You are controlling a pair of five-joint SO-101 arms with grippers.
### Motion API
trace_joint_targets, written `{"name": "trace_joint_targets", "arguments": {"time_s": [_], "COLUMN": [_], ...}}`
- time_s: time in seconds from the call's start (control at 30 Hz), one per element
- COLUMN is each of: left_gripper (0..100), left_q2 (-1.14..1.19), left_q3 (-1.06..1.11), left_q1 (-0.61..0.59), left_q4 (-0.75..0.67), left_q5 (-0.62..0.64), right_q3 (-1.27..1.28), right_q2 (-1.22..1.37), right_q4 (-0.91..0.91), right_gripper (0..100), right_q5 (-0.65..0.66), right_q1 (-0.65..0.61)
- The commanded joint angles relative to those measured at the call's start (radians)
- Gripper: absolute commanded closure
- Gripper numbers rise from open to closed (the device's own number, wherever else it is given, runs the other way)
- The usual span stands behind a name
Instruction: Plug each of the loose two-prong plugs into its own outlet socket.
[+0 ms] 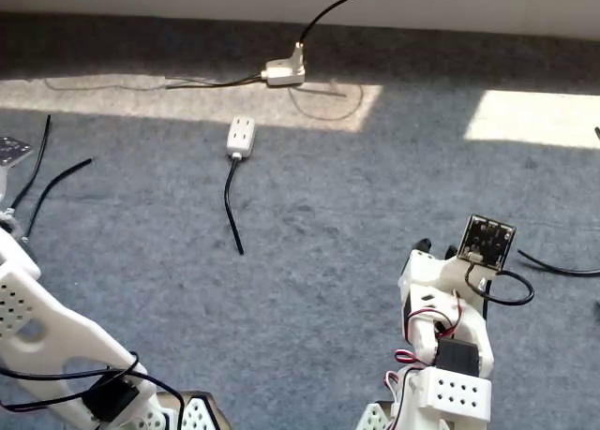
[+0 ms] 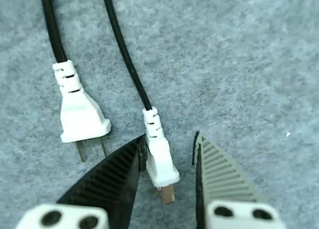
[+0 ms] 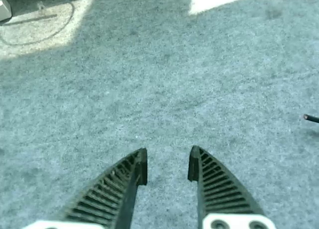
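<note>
Currently, a grey carpet [image 1: 337,261] is carrying everything. The left gripper [image 2: 169,139] is hovering low over it with its jaws standing partly open around a white two-prong plug [image 2: 160,159], which is lying on its side with its brass prongs pointing toward the wrist; the dark finger [image 2: 119,174] is sitting just beside the plug's body, and whether it is touching cannot be told. A second white plug [image 2: 79,116] is lying flat near it, and black cords [image 2: 124,54] are trailing away from both. The right gripper [image 3: 168,150] is hanging over bare carpet, jaws partly open and holding nothing. Toward the carpet's far edge, a white outlet socket [image 1: 241,136] is lying face up, and another socket block [image 1: 284,71] is sitting beyond it in sunlight.
</note>
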Motion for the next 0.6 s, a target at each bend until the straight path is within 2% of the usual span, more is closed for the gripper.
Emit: {"name": "trace_joint_targets", "arguments": {"time_s": [0.0, 0.5, 0.57], "left_gripper": [83, 85, 88], "left_q2": [-0.013, 0.028, 0.059], "left_q3": [-0.031, -0.033, -0.033], "left_q1": [-0.024, -0.024, -0.024], "left_q4": [0.012, 0.011, 0.011], "left_q5": [-0.021, -0.015, -0.018], "right_q3": [0.038, 0.038, 0.038], "right_q2": [-0.007, -0.007, -0.007], "right_q4": [-0.019, -0.019, -0.019], "right_gripper": [84.6, 84.6, 84.6], "right_q5": [0.009, 0.009, 0.009], "right_q1": [-0.001, -0.001, -0.001]}}
